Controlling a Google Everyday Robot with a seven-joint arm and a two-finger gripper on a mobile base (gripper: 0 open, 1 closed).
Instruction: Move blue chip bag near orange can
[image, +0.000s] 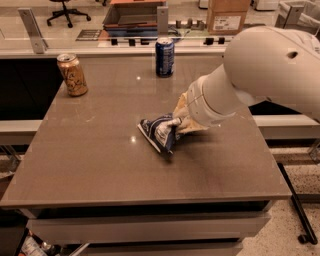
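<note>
The blue chip bag (159, 132), dark navy foil with white print, is near the middle of the brown table (100, 160). My gripper (179, 120), with tan fingers, is closing on the bag's right end, and the big white arm reaches in from the right. The bag's left end hangs low at the table top; I cannot tell if it touches. The orange can (72, 75), gold with pale swirls, stands upright at the table's far left corner, well to the left of the bag.
A dark blue can (164, 57) stands upright at the table's far edge, behind the bag. A glass rail with posts (30, 30) runs behind the table. The table's edges drop off at the front and the right.
</note>
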